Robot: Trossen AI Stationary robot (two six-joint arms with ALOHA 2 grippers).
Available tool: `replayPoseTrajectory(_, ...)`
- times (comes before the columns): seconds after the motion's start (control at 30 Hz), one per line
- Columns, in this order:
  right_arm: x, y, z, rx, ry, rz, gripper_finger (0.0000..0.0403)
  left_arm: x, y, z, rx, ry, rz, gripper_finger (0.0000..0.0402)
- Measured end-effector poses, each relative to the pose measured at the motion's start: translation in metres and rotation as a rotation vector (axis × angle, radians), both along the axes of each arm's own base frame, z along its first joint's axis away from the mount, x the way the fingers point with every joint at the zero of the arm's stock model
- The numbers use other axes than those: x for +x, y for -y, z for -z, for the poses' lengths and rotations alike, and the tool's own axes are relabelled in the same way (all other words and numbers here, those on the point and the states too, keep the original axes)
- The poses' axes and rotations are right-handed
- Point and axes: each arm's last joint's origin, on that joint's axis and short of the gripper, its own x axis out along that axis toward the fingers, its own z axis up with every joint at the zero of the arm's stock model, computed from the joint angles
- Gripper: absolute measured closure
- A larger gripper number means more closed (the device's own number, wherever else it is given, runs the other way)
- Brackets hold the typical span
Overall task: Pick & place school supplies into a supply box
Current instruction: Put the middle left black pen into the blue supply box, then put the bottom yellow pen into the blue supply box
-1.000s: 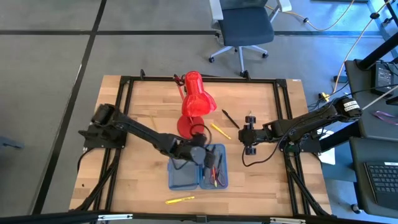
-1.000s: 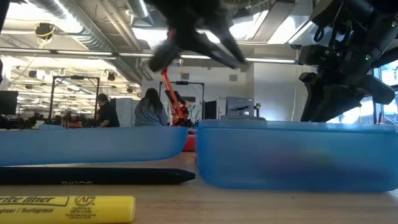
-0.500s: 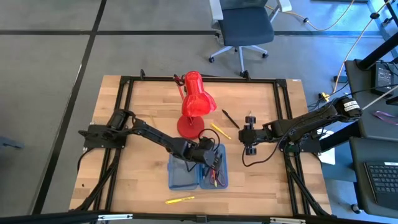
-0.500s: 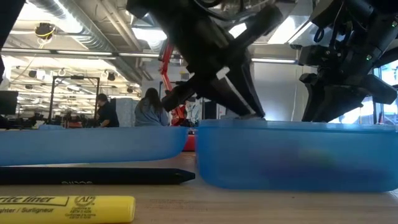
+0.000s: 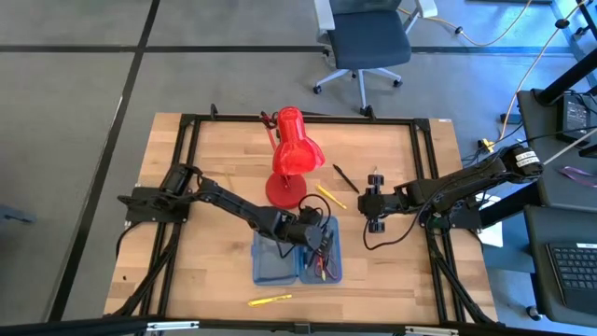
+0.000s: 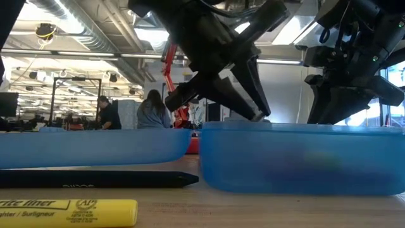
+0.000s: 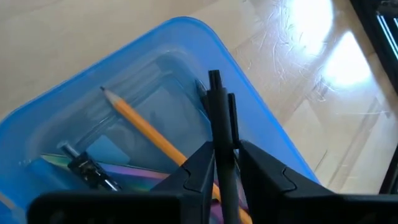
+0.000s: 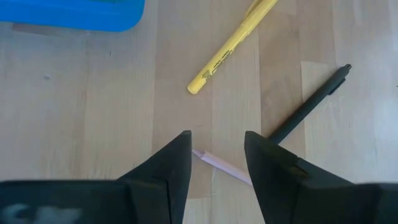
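Observation:
The supply box lies open on the table, its two blue halves side by side. My left gripper hangs over the right half, slanting down, shut on a black pen. Inside that half lie a yellow pencil and purple-toned supplies. My right gripper stands open above the bare table right of the box. Near it a yellow pen, a black pen and a thin pink stick lie flat on the wood. My left gripper pinches the black pen's barrel between its two fingers, and the pen lies along the fingers. The clip end sticks out past the fingertips, pointing slantwise down into the box's right half. Whether the pen touches the box I cannot tell.
A red desk lamp stands just behind the box. A yellow highlighter lies near the table's front edge, with a black pen between it and the box. A black frame rims the table.
My left gripper has come down with the black pen and gone a little toward the table's right edge, from above the box's middle to low over its right half. For the last half second it has kept still.

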Motion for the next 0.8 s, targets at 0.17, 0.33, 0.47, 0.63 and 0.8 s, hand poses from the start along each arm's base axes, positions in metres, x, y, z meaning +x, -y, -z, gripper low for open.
replayPoseTrajectory(0.17,0.0,0.0,0.0,0.0,0.001,0.0,0.025,0.0,0.0,0.0,0.026,0.0,0.014,0.0302)
replayPoseTrajectory(0.33,0.0,0.0,0.0,0.0,0.0,0.0,0.025,0.003,0.005,-0.016,0.2,0.09,0.195,0.0275)
replayPoseTrajectory(0.47,0.0,0.0,0.0,0.0,0.001,0.0,0.025,-0.007,0.02,-0.045,0.291,0.146,0.384,0.0271)
replayPoseTrajectory(0.63,0.0,0.0,0.0,0.002,0.004,0.003,0.025,-0.032,0.05,-0.052,0.344,0.064,0.545,0.027)
replayPoseTrajectory(0.8,0.002,0.0,-0.001,0.019,0.034,0.024,0.025,-0.06,0.087,-0.054,0.336,0.016,0.598,0.027)
